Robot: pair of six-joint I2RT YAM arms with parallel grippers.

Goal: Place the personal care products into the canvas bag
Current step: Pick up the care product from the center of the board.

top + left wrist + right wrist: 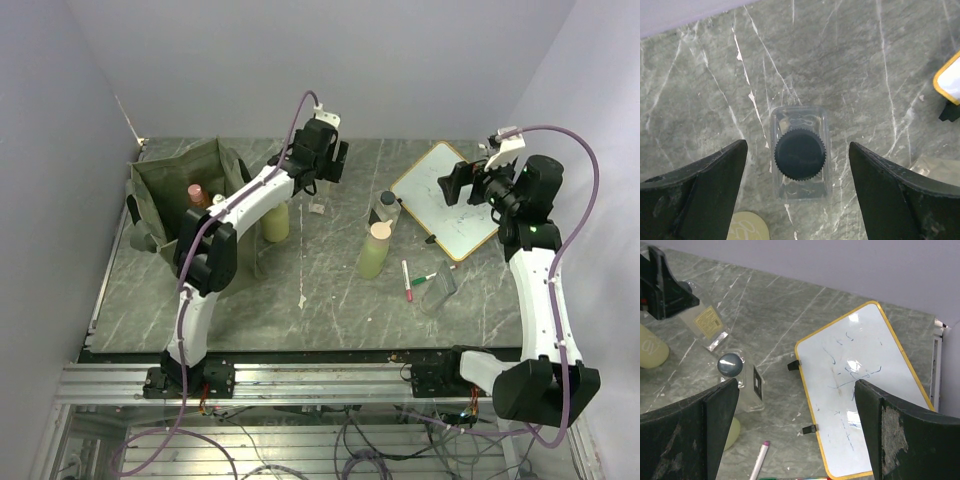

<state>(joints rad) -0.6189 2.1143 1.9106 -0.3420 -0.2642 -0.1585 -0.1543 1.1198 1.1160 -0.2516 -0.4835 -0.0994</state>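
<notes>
You are looking into a robotics lab test cell: plain pale walls [300, 60] are boxing in a grey marbled counter [340, 310], the left arm [250, 200] and right arm [535, 280] are sitting bolted to an aluminium rail [320, 382] at its near edge, and loose cables [360, 440] are trailing below that rail, well in front of the left gripper [322, 165].

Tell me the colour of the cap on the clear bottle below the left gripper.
Black cap, ribbed around its edge; the left wrist view shows it best.
</notes>
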